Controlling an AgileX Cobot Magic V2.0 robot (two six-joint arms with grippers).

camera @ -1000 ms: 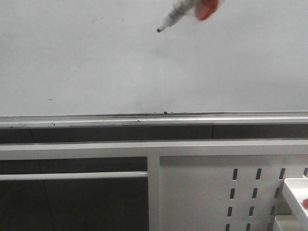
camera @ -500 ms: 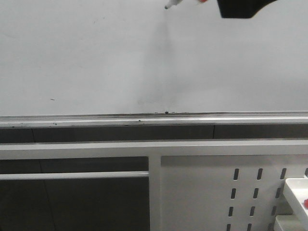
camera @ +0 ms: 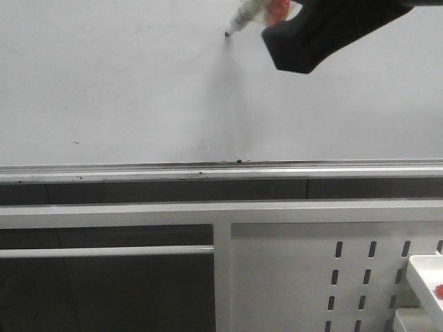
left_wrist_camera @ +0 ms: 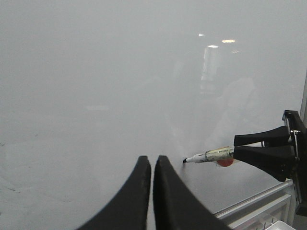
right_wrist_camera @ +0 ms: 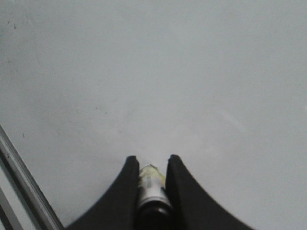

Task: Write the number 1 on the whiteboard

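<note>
Pale grey-white glossy whiteboard [camera: 124,83] fills the frame, no number 1 on it yet, right tool [camera: 273,17] at top centre clamped on a white black-tipped marker [camera: 243,17], left tool [left_wrist_camera: 152,165] pressed together: press lightly, draw straight down.

**Board wide open, rail guards the bottom**

The whiteboard [camera: 124,83] lies bare left of and below the marker [camera: 243,16] tip, so there's free passage. The right gripper [camera: 277,17] crowds the upper right. Below, the rail [camera: 138,173] and perforated panel [camera: 291,277] block the way.
</note>
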